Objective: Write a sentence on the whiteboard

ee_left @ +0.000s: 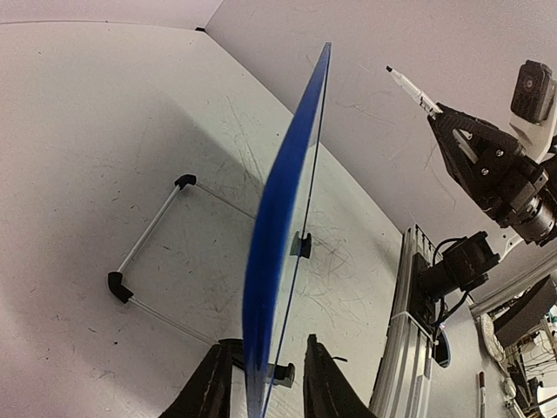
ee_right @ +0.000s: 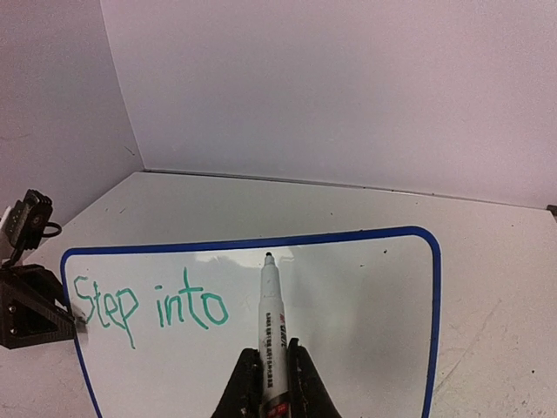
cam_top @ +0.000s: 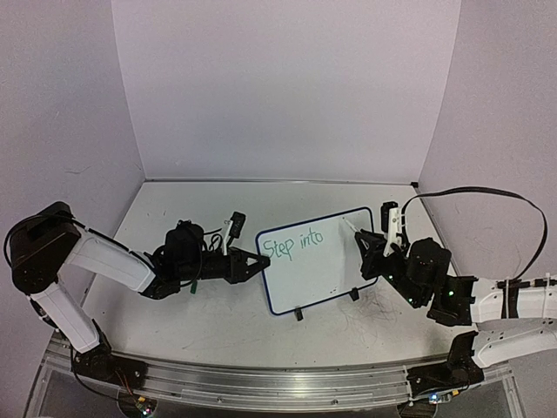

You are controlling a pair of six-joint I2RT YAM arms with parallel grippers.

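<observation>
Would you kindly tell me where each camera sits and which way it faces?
Top external: above and behind the bases, looking down on the table; both arms show, flanking the whiteboard.
Left wrist: looks along the whiteboard's blue rim, edge-on; the left hand straddles it.
Right wrist: faces the board's front and the sentence; the right hand grips the marker.
Shared: each wrist view also shows the opposite hand.

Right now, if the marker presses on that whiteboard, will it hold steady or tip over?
Probably holds steady: the whiteboard stands propped up, thin edge-on, on a rod frame with black joints that reaches back across the table. It looks stiff, its blue rim running straight. The left gripper straddling its edge likely steadies it against the marker.
</observation>
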